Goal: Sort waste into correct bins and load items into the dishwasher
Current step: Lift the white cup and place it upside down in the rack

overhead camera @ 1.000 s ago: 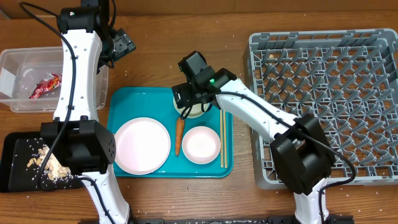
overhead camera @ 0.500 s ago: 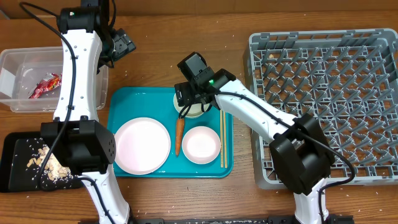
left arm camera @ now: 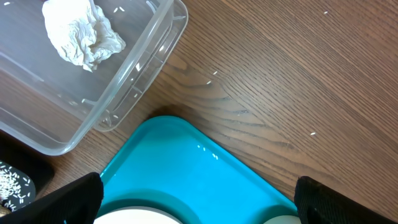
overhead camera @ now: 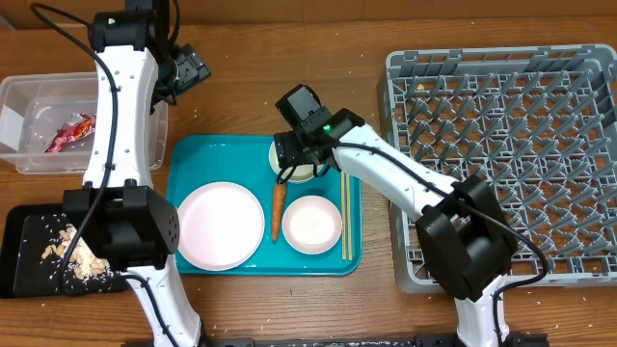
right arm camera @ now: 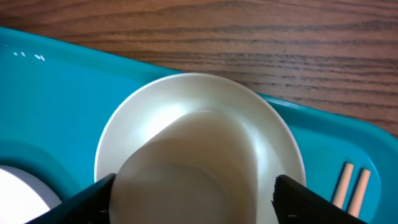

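Observation:
A small white cup [right arm camera: 186,174] stands in a shallow white dish [right arm camera: 277,124] at the back of the teal tray [right arm camera: 56,93]. My right gripper [right arm camera: 193,202] is open and straddles the cup: the left finger is at its wall, while a gap shows at the right finger. In the overhead view the right gripper [overhead camera: 292,159] covers most of the cup. A large plate [overhead camera: 220,225], a bowl [overhead camera: 311,224] and an orange carrot [overhead camera: 278,210] lie on the tray. My left gripper [left arm camera: 202,208] hangs open and empty above the tray's corner, near the clear tub [left arm camera: 149,68] holding a white tissue [left arm camera: 81,31].
The clear tub [overhead camera: 19,154] also holds a red wrapper [overhead camera: 70,133]. A black tray [overhead camera: 19,226] at the front left holds food scraps [overhead camera: 72,253] and rice. Chopsticks [overhead camera: 344,212] lie along the teal tray's right side. The grey dish rack [overhead camera: 511,154] stands at the right.
The right gripper's jaws have narrowed a little around the cup. The left arm has not moved.

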